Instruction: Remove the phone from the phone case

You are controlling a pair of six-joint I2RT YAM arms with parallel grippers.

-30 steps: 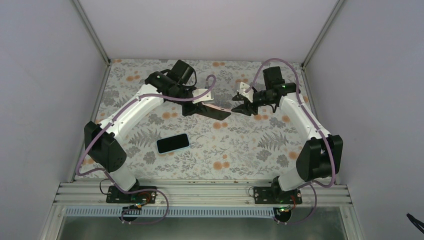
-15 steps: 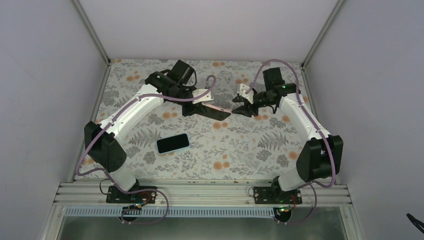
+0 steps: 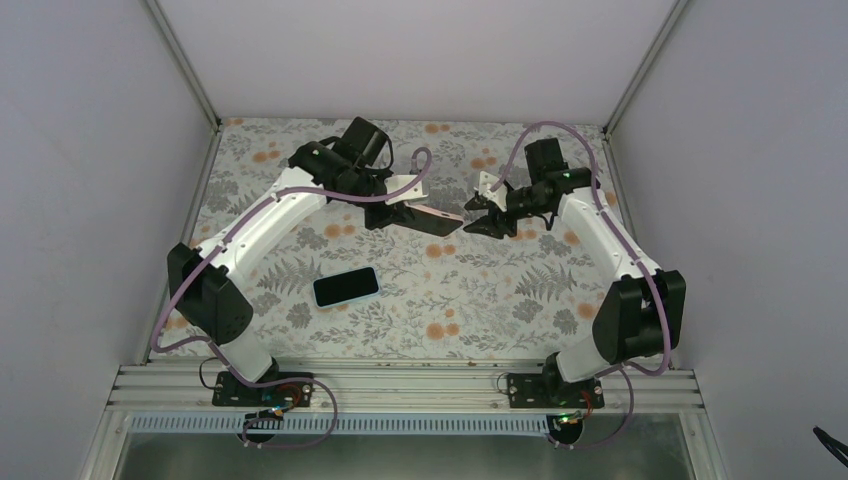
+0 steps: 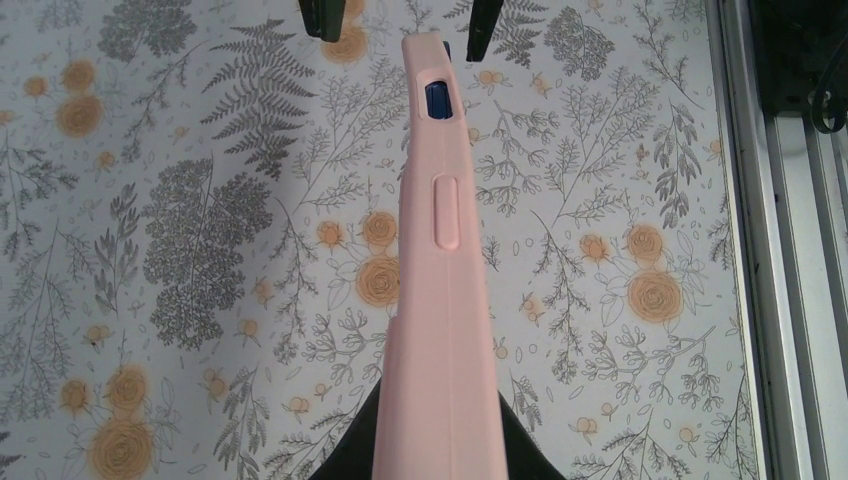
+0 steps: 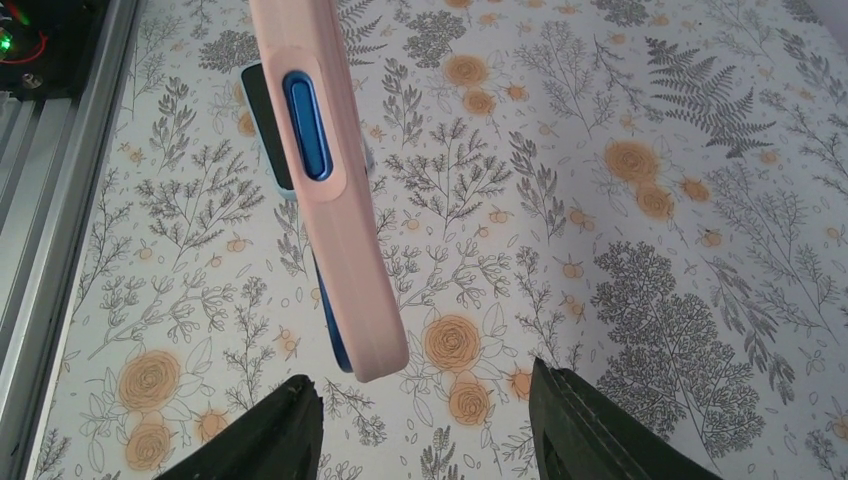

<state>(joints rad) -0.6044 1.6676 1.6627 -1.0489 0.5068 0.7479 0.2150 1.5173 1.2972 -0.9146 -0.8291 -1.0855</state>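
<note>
Left gripper (image 3: 403, 212) clamps the phone case (image 3: 437, 222), lifted clear of the floral tabletop (image 3: 500, 290). Right gripper (image 3: 482, 217) at case's 3 o'clock, jaws parted. Dark-screened phone (image 3: 346, 287) lies flat at case's 7 o'clock.

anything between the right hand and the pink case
Nothing visible. The right hand is open, with only air between it and the free end of the pink case. The other phone lies down on the table.

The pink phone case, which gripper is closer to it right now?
Left. The left gripper is shut on one end of the pink phone case, holding it up. The right gripper is open just off its free end, seemingly not touching it.
</note>
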